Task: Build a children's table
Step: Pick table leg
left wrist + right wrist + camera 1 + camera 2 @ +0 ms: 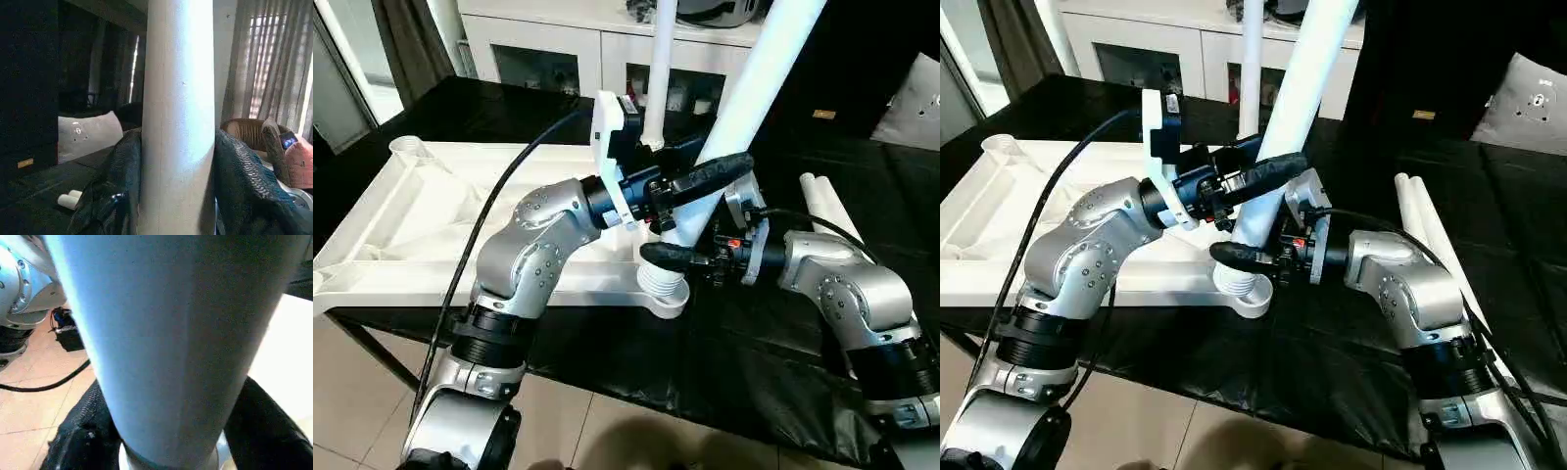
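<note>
The white table top [431, 215] lies upside down on the black-covered work table. A long white leg [759, 78] leans to the right, its ribbed end resting in the near right corner socket [666, 294]. My left gripper [720, 181] is shut on this leg well above its base, one finger on each side in the left wrist view. My right gripper [680, 245] is shut on the same leg lower down, just above the ribbed end; its fingers [78, 431] hug both sides. A second leg [663, 69] stands upright in the far corner socket.
Two loose white legs [827, 201] lie side by side on the black cover [705, 362] to the right of my right arm. A white cabinet [548, 49] with dark glass doors stands behind. A grey cushion [915, 103] sits far right. Tiled floor lies below the near table edge.
</note>
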Robot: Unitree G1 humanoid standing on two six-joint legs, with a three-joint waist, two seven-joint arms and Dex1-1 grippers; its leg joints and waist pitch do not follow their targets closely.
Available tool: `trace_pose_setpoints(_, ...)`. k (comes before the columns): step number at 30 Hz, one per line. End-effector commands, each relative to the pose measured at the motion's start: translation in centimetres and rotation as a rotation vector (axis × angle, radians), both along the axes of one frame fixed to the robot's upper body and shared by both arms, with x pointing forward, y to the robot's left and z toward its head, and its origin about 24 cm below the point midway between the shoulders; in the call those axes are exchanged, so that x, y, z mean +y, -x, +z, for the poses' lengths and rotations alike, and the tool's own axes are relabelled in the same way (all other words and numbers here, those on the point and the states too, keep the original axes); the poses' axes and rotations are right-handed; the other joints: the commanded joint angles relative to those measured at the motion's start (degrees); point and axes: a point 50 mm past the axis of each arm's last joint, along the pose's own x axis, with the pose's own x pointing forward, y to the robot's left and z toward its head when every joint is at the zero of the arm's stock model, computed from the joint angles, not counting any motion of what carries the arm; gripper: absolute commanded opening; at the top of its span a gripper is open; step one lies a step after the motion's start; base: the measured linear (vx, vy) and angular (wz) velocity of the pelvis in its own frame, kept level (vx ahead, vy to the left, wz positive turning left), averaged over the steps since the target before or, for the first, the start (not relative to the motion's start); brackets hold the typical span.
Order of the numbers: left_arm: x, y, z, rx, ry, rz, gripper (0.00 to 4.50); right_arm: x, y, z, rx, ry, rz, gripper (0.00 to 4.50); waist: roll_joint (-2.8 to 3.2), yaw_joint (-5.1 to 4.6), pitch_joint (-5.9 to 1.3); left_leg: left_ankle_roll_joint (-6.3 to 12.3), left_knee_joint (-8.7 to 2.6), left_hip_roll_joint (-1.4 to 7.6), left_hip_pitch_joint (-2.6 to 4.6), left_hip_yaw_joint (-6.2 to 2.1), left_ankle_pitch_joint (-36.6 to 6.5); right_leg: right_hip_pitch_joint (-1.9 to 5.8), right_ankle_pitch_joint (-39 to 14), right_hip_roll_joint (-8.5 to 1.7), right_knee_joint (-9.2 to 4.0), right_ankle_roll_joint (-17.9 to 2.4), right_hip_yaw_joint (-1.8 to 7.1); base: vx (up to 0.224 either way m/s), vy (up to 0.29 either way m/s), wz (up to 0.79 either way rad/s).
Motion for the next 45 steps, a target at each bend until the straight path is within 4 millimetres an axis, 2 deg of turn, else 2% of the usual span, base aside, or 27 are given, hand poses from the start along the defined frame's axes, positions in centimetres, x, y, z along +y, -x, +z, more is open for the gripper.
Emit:
trace_pose_setpoints(1,-0.1,0.1,0.8,-0.039,0.009,0.003,1.78,0.0,-0.3,0.2,-0.006,0.011,-0.010,3.03,-0.71,0.00,-4.35,3.87,-3.65,1.94,-0.45,-0.30,-2.70,4.42,-14.58,-3.12,-3.80,-8.67,3.02,0.000,0.000,0.00)
trace_pose_setpoints(3,-0.1,0.1,0.8,-0.039,0.007,0.000,1.78,0.1,-0.2,0.2,-0.001,0.006,-0.001,3.03,-0.69,-0.03,-4.37,3.87,-3.63,1.91,-0.45,-0.29,-2.69,4.42,-14.62,-3.07,-3.82,-8.57,3.01,0.000,0.000,0.00)
trace_pose_setpoints(10,-0.3,0.0,0.8,-0.038,0.006,-0.005,1.78,0.1,-0.2,0.3,0.010,-0.011,-0.002,2.29,-0.70,-0.06,-4.42,4.06,-3.63,1.99,-0.45,-0.35,-2.48,4.44,-13.89,-3.06,-3.73,-8.89,3.00,0.000,0.000,0.00)
trace_pose_setpoints(11,-0.3,0.0,0.8,-0.038,0.006,-0.006,1.78,0.1,-0.2,0.2,0.011,-0.012,-0.004,2.29,-0.66,-0.05,-4.40,4.05,-3.65,2.03,-0.42,-0.36,-2.49,4.40,-13.82,-3.06,-3.68,-8.95,3.02,0.000,0.000,0.00)
trace_pose_setpoints(12,-0.4,0.0,0.7,-0.037,0.006,-0.006,1.78,0.1,-0.3,0.2,0.013,-0.014,-0.007,2.22,-0.90,-0.10,-4.37,4.09,-3.62,1.95,-0.47,-0.28,-2.66,4.42,-14.00,-3.04,-3.76,-8.89,3.02,0.000,0.000,0.00)
trace_pose_setpoints(15,-0.5,0.0,0.7,-0.033,0.009,-0.006,1.78,0.0,-0.4,0.1,0.022,-0.012,-0.022,2.02,-0.83,-0.04,-4.38,4.07,-3.61,1.96,-0.45,-0.30,-2.42,4.42,-14.34,-3.11,-3.74,-8.76,3.03,0.000,0.000,0.00)
trace_pose_setpoints(20,-0.7,-0.3,0.4,0.030,0.030,0.019,1.78,0.3,-0.5,-0.1,0.050,-0.029,-0.048,1.96,-0.72,-0.21,-4.42,3.97,-3.57,1.96,-0.42,-0.28,-2.20,4.37,-14.31,-3.03,-3.73,-8.68,3.02,0.000,0.000,0.00)
trace_pose_setpoints(21,-0.8,-0.3,0.4,0.032,0.033,0.018,2.34,0.4,-0.4,-0.2,0.049,-0.025,-0.049,1.94,-0.79,-0.18,-4.44,4.03,-3.56,1.91,-0.43,-0.28,-2.16,4.40,-14.30,-3.06,-3.81,-8.65,2.98,0.000,0.000,0.00)
trace_pose_setpoints(26,-1.3,0.4,0.5,0.045,0.046,-0.037,2.58,1.2,-0.3,-1.0,0.044,-0.017,-0.080,1.93,-0.67,-0.34,-4.44,3.75,-3.63,1.94,-0.45,-0.33,-2.13,4.37,-14.11,-3.09,-3.73,-8.86,2.99,0.000,0.000,0.00)
trace_pose_setpoints(27,-1.5,0.5,0.6,0.039,0.056,-0.022,2.82,1.5,-0.5,-1.4,0.043,-0.002,-0.109,1.93,-0.55,-0.45,-4.42,3.62,-3.63,1.98,-0.52,-0.35,-2.28,4.36,-13.70,-3.07,-3.73,-8.89,2.97,0.000,0.000,0.00)
trace_pose_setpoints(30,-2.0,0.7,1.0,0.048,0.097,-0.018,2.95,1.8,-0.9,-2.0,0.051,0.016,-0.171,1.93,-0.62,-0.67,-4.38,3.10,-3.65,1.89,-0.57,-0.31,-2.80,4.43,-14.39,-3.18,-3.84,-8.95,2.94,0.000,0.000,0.00)
trace_pose_setpoints(35,-2.4,1.2,1.8,0.080,0.174,-0.062,2.97,2.2,-1.2,-2.3,0.060,0.013,-0.204,1.93,-0.67,-0.81,-4.37,3.46,-3.65,1.87,-0.60,-0.32,-3.10,4.49,-14.83,-3.06,-3.90,-8.56,2.95,0.000,0.000,0.00)
trace_pose_setpoints(38,-2.8,1.9,2.1,0.117,0.224,-0.124,2.97,2.4,-1.3,-2.6,0.062,0.020,-0.216,1.93,-0.72,-0.91,-4.33,3.85,-3.62,1.86,-0.70,-0.28,-2.91,4.51,-13.85,-3.10,-3.81,-9.44,2.95,0.000,0.000,0.00)
trace_pose_setpoints(42,-3.0,2.2,1.7,0.142,0.211,-0.136,2.97,2.6,-1.3,-2.9,0.064,0.019,-0.223,1.93,-0.63,-0.97,-4.21,4.16,-3.69,1.91,-0.53,-0.28,-3.57,4.35,-15.63,-3.01,-4.10,-8.65,2.92,0.000,0.000,0.00)
trace_pose_setpoints(45,-3.0,2.2,1.7,0.163,0.232,-0.143,2.97,2.6,-1.3,-3.0,0.061,0.021,-0.228,1.93,-0.57,-0.98,-4.17,3.68,-3.75,1.96,-0.47,-0.35,-4.02,4.34,-16.26,-3.00,-4.13,-8.25,2.94,0.000,0.000,0.00)
